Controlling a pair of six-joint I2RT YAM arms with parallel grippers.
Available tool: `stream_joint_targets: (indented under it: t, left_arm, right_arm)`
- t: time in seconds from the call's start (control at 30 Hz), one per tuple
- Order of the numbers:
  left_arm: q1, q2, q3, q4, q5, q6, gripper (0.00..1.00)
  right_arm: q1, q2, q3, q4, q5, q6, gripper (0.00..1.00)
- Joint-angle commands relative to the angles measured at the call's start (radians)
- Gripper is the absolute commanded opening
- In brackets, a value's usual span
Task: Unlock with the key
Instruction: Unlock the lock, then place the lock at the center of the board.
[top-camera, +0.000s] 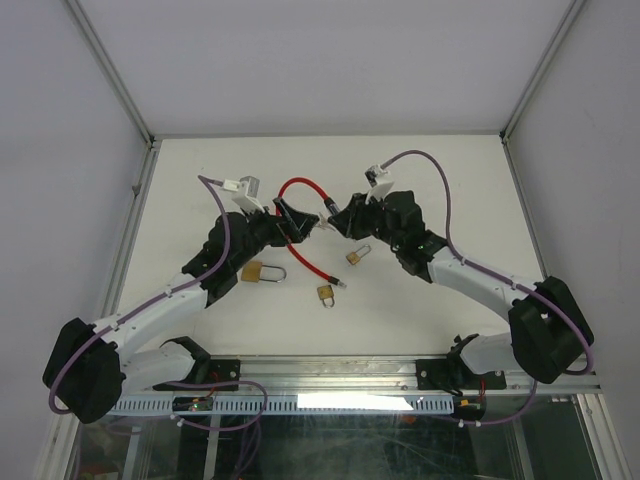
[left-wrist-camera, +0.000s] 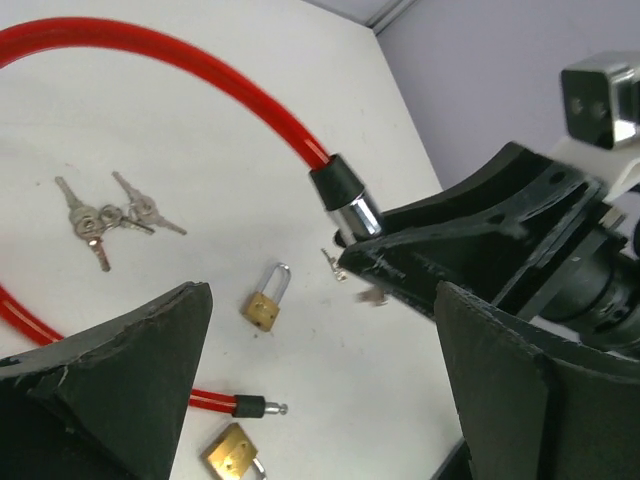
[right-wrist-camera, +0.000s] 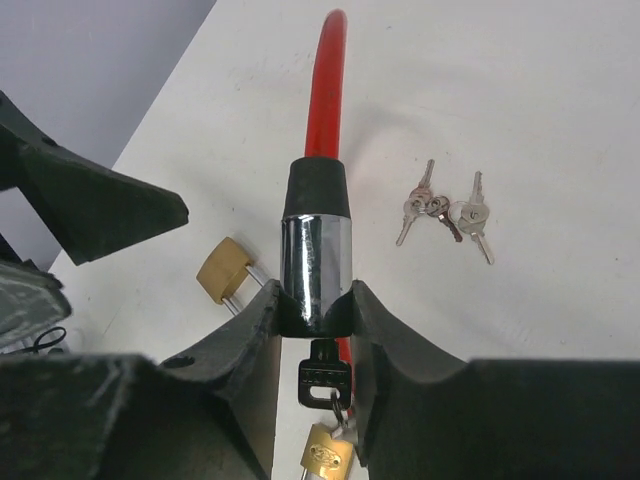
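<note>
In all views: loose key bunch (left-wrist-camera: 105, 218)

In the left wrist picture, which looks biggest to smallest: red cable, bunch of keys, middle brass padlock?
1. Red cable, by far.
2. Bunch of keys.
3. Middle brass padlock.
The last two are close; the keys merely spread wider.

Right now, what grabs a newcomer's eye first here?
The red cable lock loops across the centre, its chrome barrel clamped in the right pincer with a black-headed key at its end. The left pincer gapes open right beside it. Brass padlocks and a key bunch lie loose nearby.
</note>
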Motion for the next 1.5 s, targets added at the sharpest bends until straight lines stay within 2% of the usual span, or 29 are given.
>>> stream_joint_targets:
  t: [0.0, 0.2, 0.33, 0.5, 0.73, 0.83, 0.93, 1.1, 1.47]
  left_arm:
    - [-0.001, -0.046, -0.041, 0.010, -0.078, 0.077, 0.98]
    - [0.009, -0.107, -0.040, -0.086, -0.176, -0.016, 0.99]
    - [0.031, -0.107, -0.016, -0.163, -0.188, -0.063, 0.99]
    - [0.062, -0.126, -0.029, -0.179, -0.157, -0.123, 0.99]
    - [0.068, -0.143, -0.021, -0.217, -0.138, -0.128, 0.99]
    - [0.071, -0.151, -0.021, -0.230, -0.133, -0.126, 0.99]
    - [0.073, -0.156, -0.021, -0.236, -0.128, -0.127, 0.99]
    - [0.075, -0.150, -0.024, -0.236, -0.129, -0.122, 0.99]
    - [0.076, -0.120, -0.025, -0.236, -0.104, -0.123, 0.99]
  right_arm:
    - [-0.024, -0.022, 0.094, 0.049, -0.042, 0.069, 0.00]
    - [-0.080, -0.032, 0.195, 0.045, -0.101, 0.164, 0.00]
    - [-0.148, -0.056, 0.236, 0.059, -0.123, 0.257, 0.00]
    - [-0.238, -0.051, 0.320, 0.085, -0.180, 0.348, 0.00]
    - [-0.392, -0.003, 0.368, 0.220, -0.197, 0.516, 0.00]
    - [-0.490, 0.032, 0.352, 0.350, -0.241, 0.700, 0.00]
    - [-0.583, 0.051, 0.343, 0.414, -0.270, 0.801, 0.00]
    - [-0.692, 0.021, 0.265, 0.394, -0.243, 0.783, 0.00]
    - [-0.847, 0.031, -0.114, 0.559, -0.119, 0.785, 0.00]
